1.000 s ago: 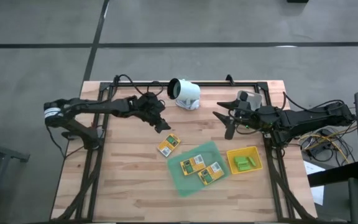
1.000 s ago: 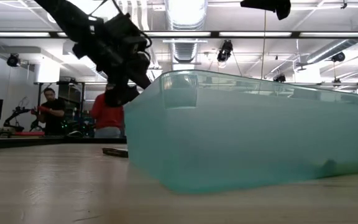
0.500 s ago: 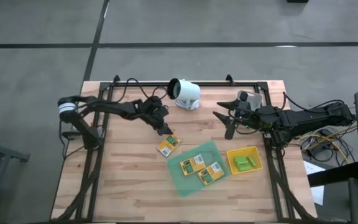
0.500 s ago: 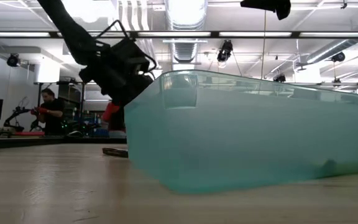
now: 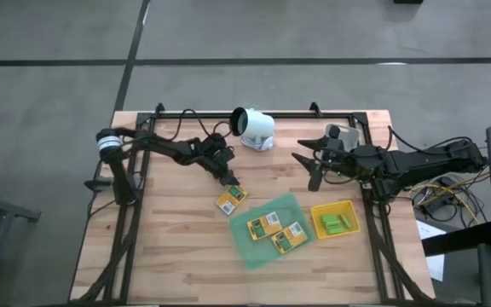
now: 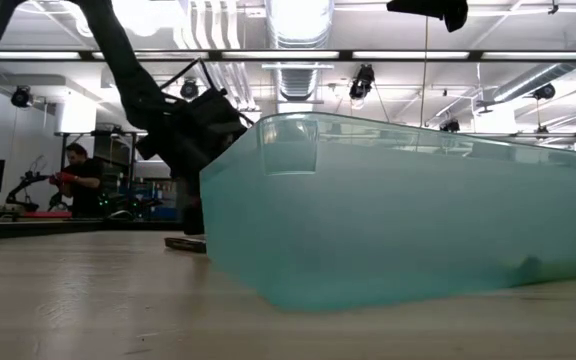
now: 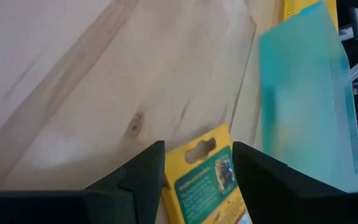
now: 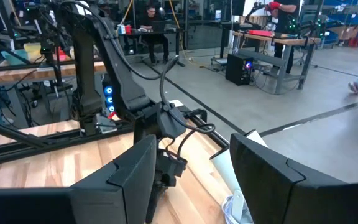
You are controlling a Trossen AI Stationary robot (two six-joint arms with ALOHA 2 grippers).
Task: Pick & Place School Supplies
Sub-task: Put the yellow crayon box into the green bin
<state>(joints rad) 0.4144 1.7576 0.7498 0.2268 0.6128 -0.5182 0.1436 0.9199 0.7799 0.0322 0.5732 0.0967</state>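
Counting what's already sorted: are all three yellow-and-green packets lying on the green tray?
No: two packets lie on the green tray; the third packet lies on the bare table beside it, under the left tool.

1. Table (image 5: 169, 247): pale wood planks, grain and a knot seen, matt.
2. Green tray (image 5: 258, 251): translucent plastic, smooth.
3. Packet (image 7: 213, 180): glossy printed card.
4. Left gripper (image 7: 194, 171) fingers: dark matt plastic.

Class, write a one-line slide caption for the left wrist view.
Left gripper, fingers open, straddling a yellow-and-green packet on the table beside the green tray.
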